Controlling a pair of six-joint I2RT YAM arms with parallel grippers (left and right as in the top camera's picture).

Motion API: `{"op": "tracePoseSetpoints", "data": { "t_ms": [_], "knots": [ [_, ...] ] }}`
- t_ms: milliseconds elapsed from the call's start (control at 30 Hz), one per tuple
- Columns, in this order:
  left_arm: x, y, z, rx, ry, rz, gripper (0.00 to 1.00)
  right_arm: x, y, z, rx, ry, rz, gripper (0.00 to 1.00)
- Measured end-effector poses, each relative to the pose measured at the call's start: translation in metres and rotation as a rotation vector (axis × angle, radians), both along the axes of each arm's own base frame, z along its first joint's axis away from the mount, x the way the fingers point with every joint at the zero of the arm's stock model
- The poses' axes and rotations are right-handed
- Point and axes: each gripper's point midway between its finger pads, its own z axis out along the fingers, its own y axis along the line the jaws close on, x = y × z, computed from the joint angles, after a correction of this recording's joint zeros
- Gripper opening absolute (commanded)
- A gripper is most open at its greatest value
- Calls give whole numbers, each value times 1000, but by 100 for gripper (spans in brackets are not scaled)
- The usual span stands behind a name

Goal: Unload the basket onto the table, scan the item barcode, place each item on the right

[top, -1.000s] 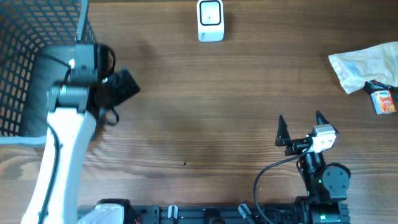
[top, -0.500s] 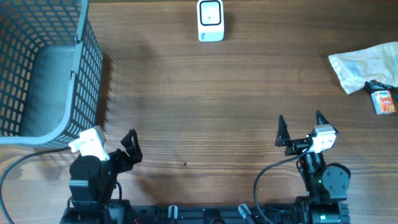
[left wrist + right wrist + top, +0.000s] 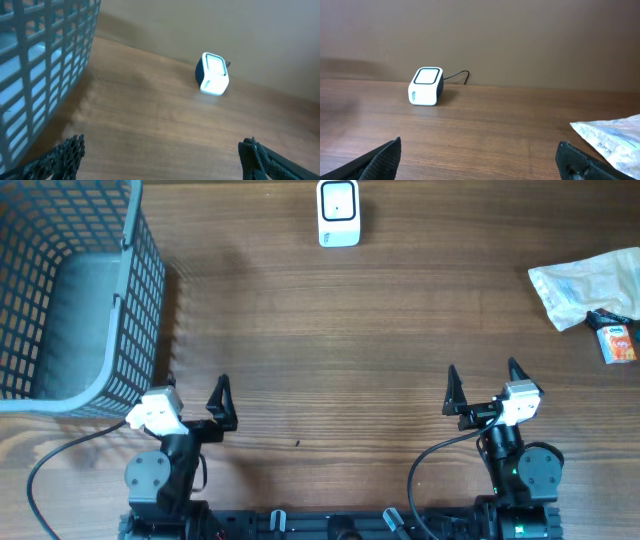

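The white barcode scanner (image 3: pixel 338 212) stands at the back middle of the wooden table, also seen as the scanner (image 3: pixel 213 74) in the left wrist view and the scanner (image 3: pixel 426 86) in the right wrist view. A crinkled white plastic packet (image 3: pixel 585 285) and a small orange box (image 3: pixel 618 342) lie at the far right; the packet's corner (image 3: pixel 615 142) shows in the right wrist view. My left gripper (image 3: pixel 195 385) (image 3: pixel 162 150) rests near the front left, open and empty. Near the front right sits my right gripper (image 3: pixel 483 370) (image 3: pixel 480 155), open too, nothing between its fingers.
A grey plastic basket (image 3: pixel 70 290) fills the back left corner, its wall (image 3: pixel 40 65) close beside my left gripper. A small black object (image 3: pixel 600 318) lies between the packet and the orange box.
The left arm has drawn back from over the basket to the front left of the table, gripper open. The right arm has not moved.
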Motion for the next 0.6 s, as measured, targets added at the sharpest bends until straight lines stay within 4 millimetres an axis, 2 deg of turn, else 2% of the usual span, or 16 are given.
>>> {"op": "tracePoseSetpoints", "data": {
  "t_ms": [133,300,367,467,600],
  "knots": [
    [8,-1,-3,2,-55,-5,100,0,0,0,0,0,0,100],
    [12,-11,20,64,-213,-69,100,0,0,0,0,0,0,100],
    [12,-13,15,81,-200,-85,100,0,0,0,0,0,0,100],
    [12,-11,-5,93,-124,-84,100,0,0,0,0,0,0,100],
    [13,-5,-7,98,-118,-63,100,0,0,0,0,0,0,100]
  ]
}}
